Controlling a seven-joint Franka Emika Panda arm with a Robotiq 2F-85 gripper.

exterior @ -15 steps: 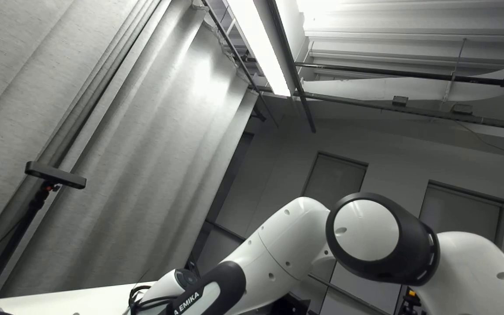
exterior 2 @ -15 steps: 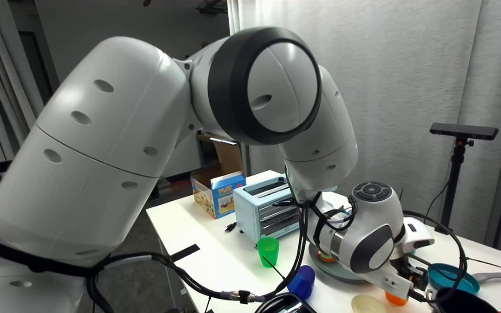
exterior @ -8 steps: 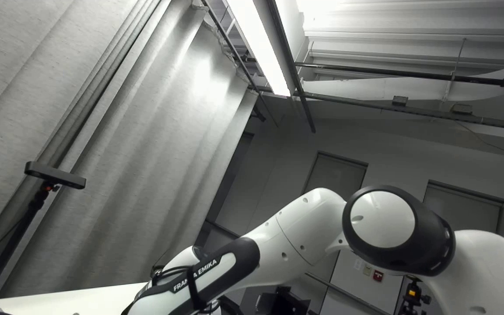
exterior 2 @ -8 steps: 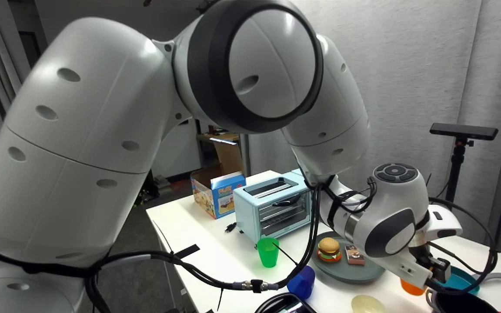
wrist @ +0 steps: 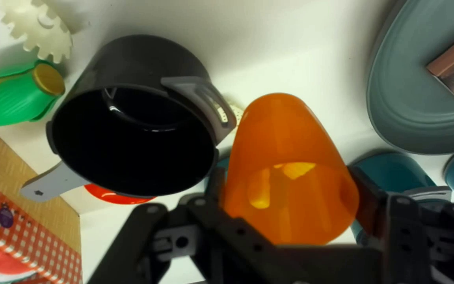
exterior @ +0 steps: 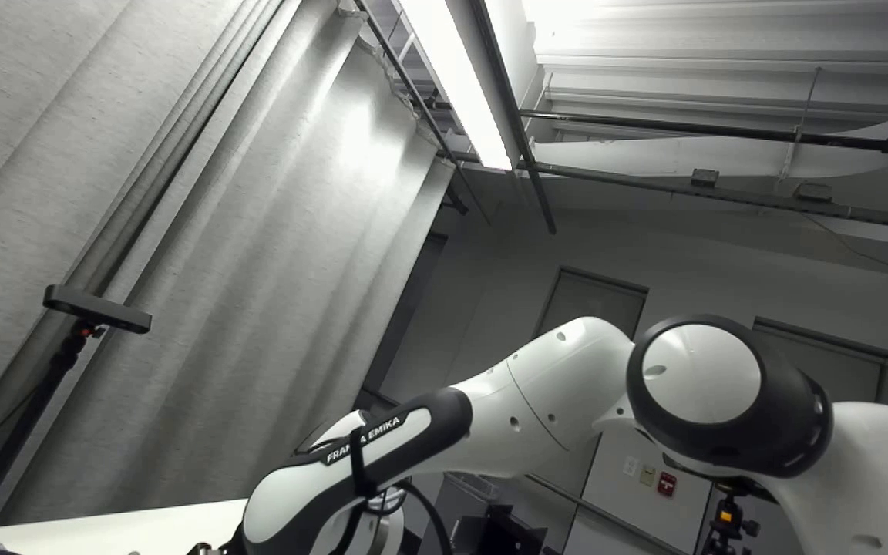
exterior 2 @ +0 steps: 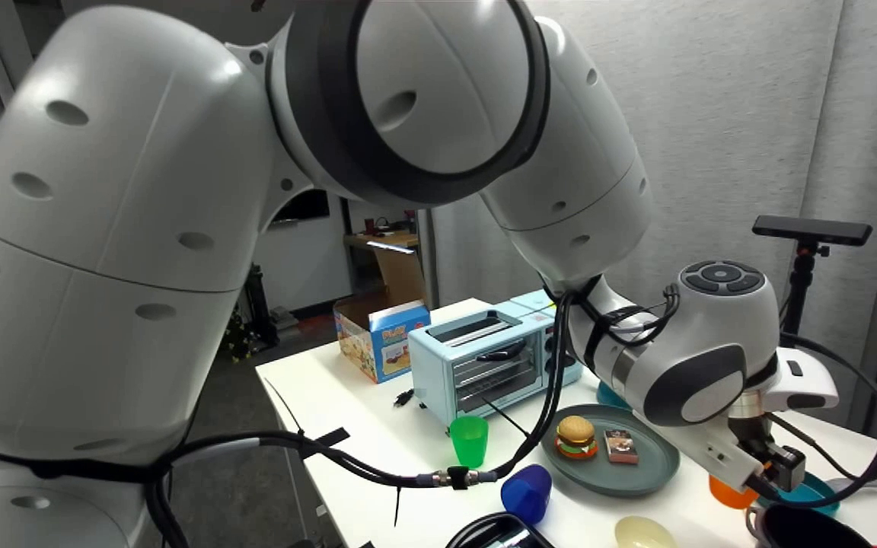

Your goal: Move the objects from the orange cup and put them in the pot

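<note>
In the wrist view, the gripper (wrist: pixel 290 185) clasps the orange cup (wrist: pixel 278 130) between its fingers, one on either side; yellow pieces (wrist: pixel 260 193) show in the cup (their shapes are blurred). The black pot (wrist: pixel 132 154) is just beside it. In an exterior view, the cup appears below the arm (exterior 2: pixel 712 335), partly hidden by it, near the pot. In an exterior view, the arm slants down toward the white table (exterior: pixel 128 528).

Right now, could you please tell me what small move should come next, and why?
I'd probably ease the gripper across until the orange cup it holds is over the pot: yellow pieces lie inside the cup, which appears beside the pot, not above.
</note>
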